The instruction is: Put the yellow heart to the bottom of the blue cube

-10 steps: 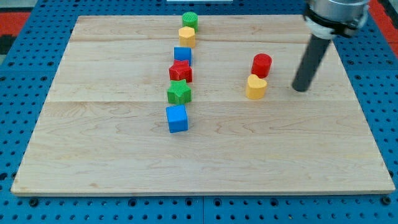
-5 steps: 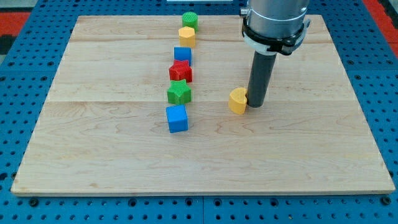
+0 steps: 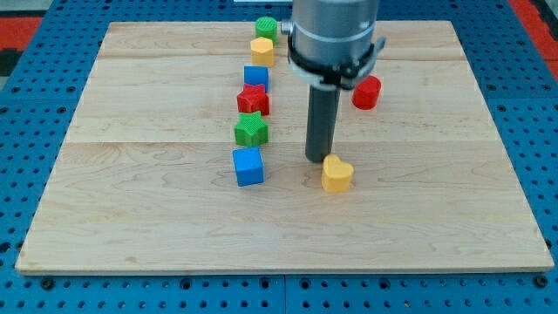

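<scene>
Pale wooden board (image 3: 453,218) on a blue pegboard bench (image 3: 26,78).

Yellow heart (image 3: 336,174) sits just below frame centre, to the right of the blue cube (image 3: 248,166) and roughly level with it, clear gap between them. My tip (image 3: 316,160) is touching or just beside the heart's upper-left edge. No pincer on this rig, just the bare rod, so nothing to open or clench.

Blue cube is the lowest block in a near-vertical line left of centre. Above it: green star (image 3: 251,130), red star (image 3: 254,100), a second blue block (image 3: 255,76), a yellow block (image 3: 261,49), and a green block (image 3: 266,27) at the top edge. Red cylinder (image 3: 366,92) is off on its own at upper right, partly behind the arm.

Progress: partway, I'd say. Heart is near the cube but beside it, not under it. Left to do: push it down and left until it's directly below the cube. Board under the cube is free.
</scene>
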Available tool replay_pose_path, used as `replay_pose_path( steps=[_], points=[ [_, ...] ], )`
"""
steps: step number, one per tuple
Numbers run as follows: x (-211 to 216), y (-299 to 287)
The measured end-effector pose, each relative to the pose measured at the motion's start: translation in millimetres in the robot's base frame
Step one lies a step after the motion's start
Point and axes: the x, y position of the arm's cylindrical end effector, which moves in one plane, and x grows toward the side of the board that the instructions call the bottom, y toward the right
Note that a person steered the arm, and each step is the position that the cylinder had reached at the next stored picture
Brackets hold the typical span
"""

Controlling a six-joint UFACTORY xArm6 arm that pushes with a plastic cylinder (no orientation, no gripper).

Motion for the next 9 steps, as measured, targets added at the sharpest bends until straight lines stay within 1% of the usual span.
replay_pose_path(
  steps=[1,2,3,4,5,6,7,8,9],
  points=[
    [-14,38],
    [-10,69],
    [39,52],
    [39,22],
    [29,16],
    [74,-27],
    [83,-33],
    [84,-20],
    [79,-56]
  ],
)
